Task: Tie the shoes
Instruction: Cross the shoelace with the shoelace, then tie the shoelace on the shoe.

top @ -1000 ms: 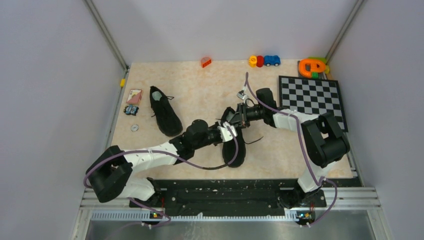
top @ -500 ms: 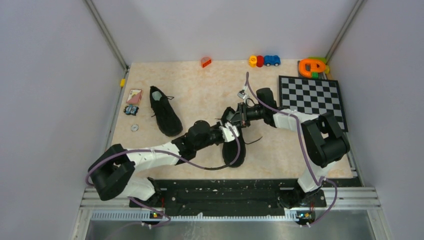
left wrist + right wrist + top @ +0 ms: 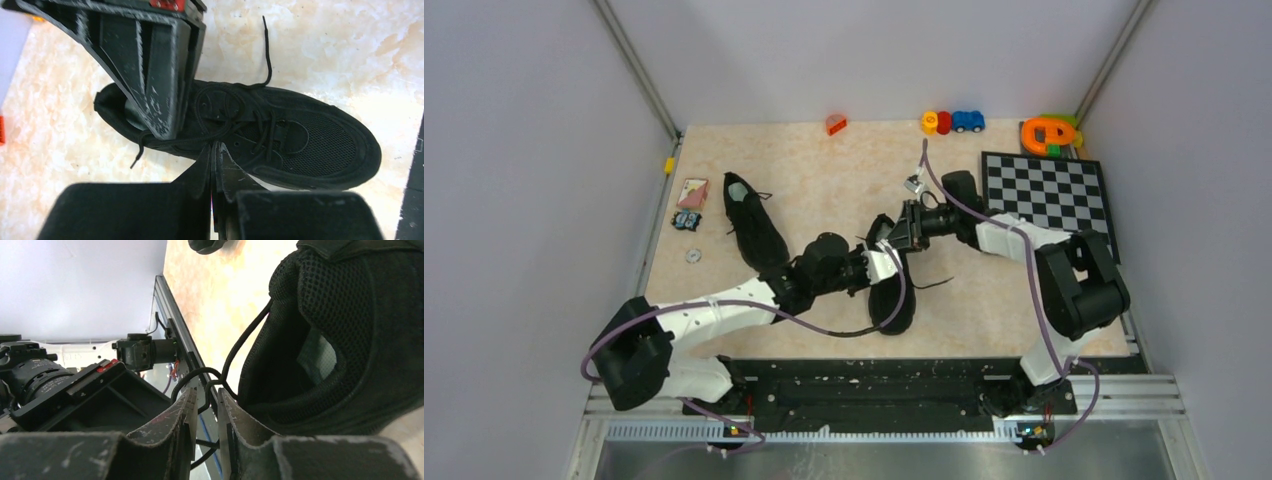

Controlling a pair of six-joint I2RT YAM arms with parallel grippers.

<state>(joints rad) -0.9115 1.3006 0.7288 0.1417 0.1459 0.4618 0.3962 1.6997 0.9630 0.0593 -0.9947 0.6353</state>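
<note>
Lying flat: black mesh shoe [image 3: 320,145], thin lace [image 3: 266,50] | left pincer [image 3: 212,150] clenched | right pincer [image 3: 205,405] parted around lace

- The pale, marbled surface [image 3: 824,180] fills the middle of the frame.
- A black shoe [image 3: 752,232] lies left of centre, and a second black shoe [image 3: 896,305] lies at centre.
- A checkerboard [image 3: 1049,195] lies flat at the right.
- Along the top edge are an orange block [image 3: 836,124], a row of small toys [image 3: 952,122] and an orange-and-green toy [image 3: 1049,133].
- At the left edge are a card [image 3: 693,192] and a small ring [image 3: 693,256].
</note>
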